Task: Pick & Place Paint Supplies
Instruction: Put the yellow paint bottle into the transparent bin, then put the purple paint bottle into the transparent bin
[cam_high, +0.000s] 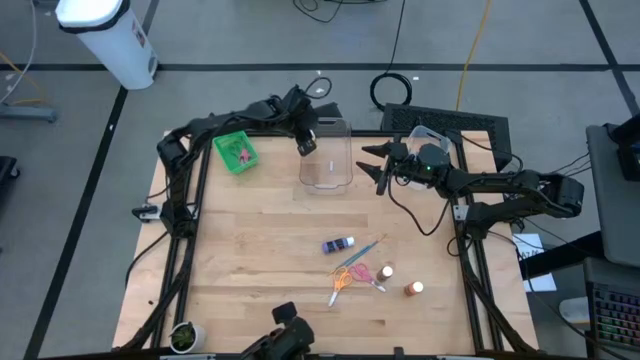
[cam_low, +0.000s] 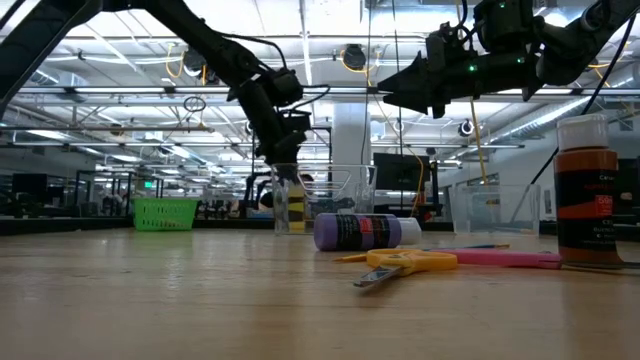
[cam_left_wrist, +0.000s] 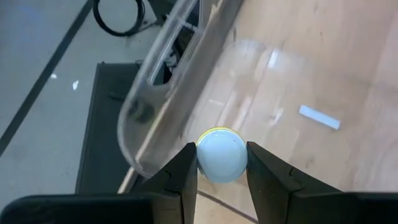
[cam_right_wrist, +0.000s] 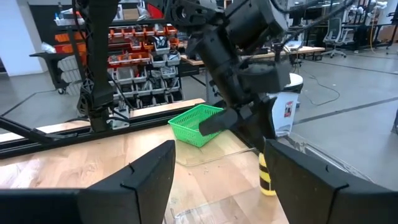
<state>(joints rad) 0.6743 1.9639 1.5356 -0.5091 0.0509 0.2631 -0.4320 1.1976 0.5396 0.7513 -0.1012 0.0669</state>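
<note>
Your table (cam_high: 250, 260) is pale wood, with a grey floor around it and a long hall of shelving behind.

Your left gripper (cam_high: 306, 145) is at the far side, over the far-left corner of a clear tub (cam_high: 326, 160). Its fingers (cam_left_wrist: 180, 180) are clamped on the white cap of a yellow bottle (cam_left_wrist: 221, 155). In the low view that bottle (cam_low: 287, 208) hangs upright at the tub's wall; whether it touches the floor of the tub you cannot tell.

Your right gripper (cam_high: 381, 168) hovers just right of the same tub, raised above the table, its jaws spread apart with nothing between them.

Near the front, the rest of the supplies lie in a loose cluster:
- a purple bottle (cam_high: 338, 244) on its side
- a brush (cam_high: 366, 250) angled beside it
- orange scissors (cam_high: 341, 281) and pink scissors (cam_high: 366, 275) crossing each other
- two small bottles standing to the right, one (cam_high: 387, 269) nearer the scissors, an orange one (cam_high: 412, 288) farther out.

A green bin (cam_high: 235, 152) sits at the far left corner with something pink inside. A second clear tub (cam_high: 425, 136) stands behind the right gripper.
</note>
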